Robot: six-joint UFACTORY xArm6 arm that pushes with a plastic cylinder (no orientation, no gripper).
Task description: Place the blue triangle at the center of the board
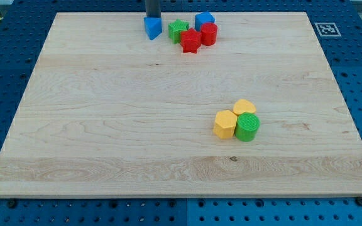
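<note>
My tip [153, 17] rests against the blue triangle [153, 28] at the table's [105, 125] top edge. No gripper is fitted, so nothing is held. The push toward the centre remains.

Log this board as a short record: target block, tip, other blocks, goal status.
target: blue triangle block, near the top edge of the wooden board
tip: my tip just above the triangle, seemingly touching
top cluster: green star, red star, red cylinder, blue block
lower right: two yellow blocks, green cylinder
goal: not yet centred
</note>
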